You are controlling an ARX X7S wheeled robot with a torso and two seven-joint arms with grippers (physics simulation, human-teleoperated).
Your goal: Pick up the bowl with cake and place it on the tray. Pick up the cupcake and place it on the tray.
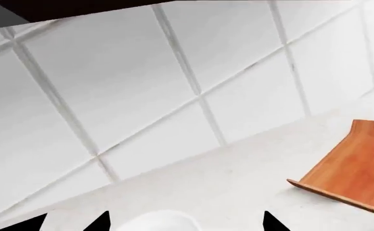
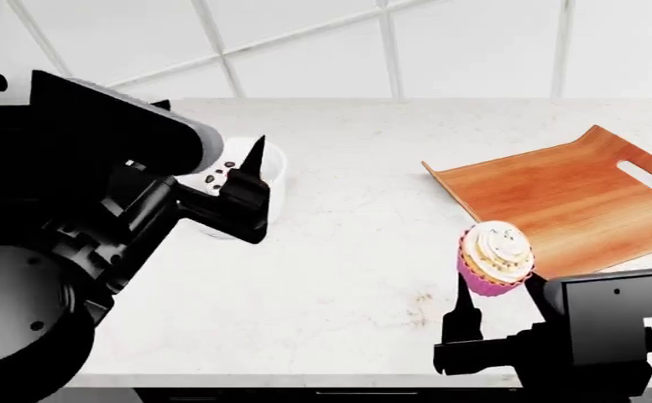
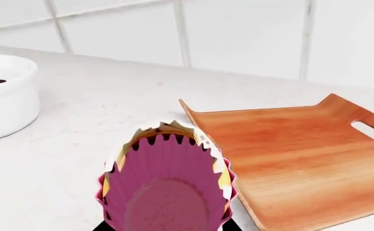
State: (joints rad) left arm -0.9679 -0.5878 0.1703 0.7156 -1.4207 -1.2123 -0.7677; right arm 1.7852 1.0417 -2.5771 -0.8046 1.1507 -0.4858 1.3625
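Note:
The white bowl stands on the counter at the left, the cake inside it mostly hidden by my left gripper. That gripper is open, its fingers still short of the bowl; the left wrist view shows the bowl's rim between the black fingertips. My right gripper is shut on the pink-wrapped cupcake and holds it just off the near left corner of the wooden tray. The right wrist view shows the cupcake's wrapper, the tray beyond it and the bowl.
The white marble counter runs back to a white tiled wall. The tray lies at the right, angled, with an upturned end and an oval handle cut-out. The counter's front edge is just under my right arm.

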